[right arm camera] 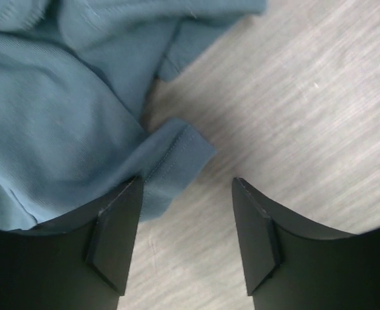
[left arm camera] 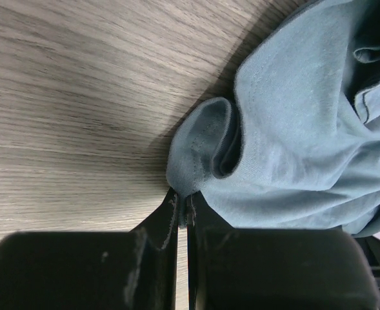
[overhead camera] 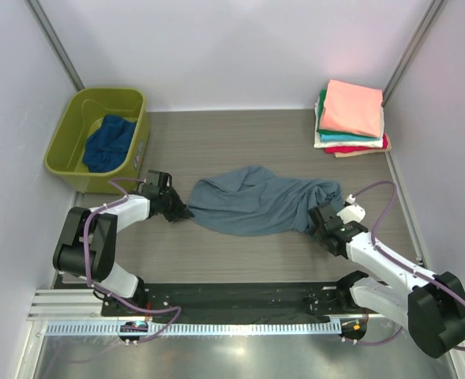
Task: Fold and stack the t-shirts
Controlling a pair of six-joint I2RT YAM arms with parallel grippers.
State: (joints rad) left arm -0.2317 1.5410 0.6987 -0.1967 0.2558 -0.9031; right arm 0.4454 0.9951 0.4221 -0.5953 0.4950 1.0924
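A dusty grey-blue t-shirt (overhead camera: pixel 256 201) lies crumpled across the middle of the table. My left gripper (overhead camera: pixel 177 209) is shut on its left hem corner (left arm camera: pixel 188 173), the cloth pinched between the black fingertips (left arm camera: pixel 184 205). At the shirt's right end my right gripper (overhead camera: pixel 320 223) stands open, low over the table, with a stitched hem corner (right arm camera: pixel 177 161) lying by its left finger (right arm camera: pixel 115 226) and bare wood between the fingers. A dark navy t-shirt (overhead camera: pixel 108 142) sits bunched in the tub. Folded t-shirts, salmon pink (overhead camera: pixel 352 106) on top of teal, white and red, form a stack at the back right.
The olive-green plastic tub (overhead camera: pixel 66 134) stands at the back left against the wall. White walls enclose the table on three sides. A black base plate and metal rail (overhead camera: pixel 232 296) run along the near edge between the arm bases.
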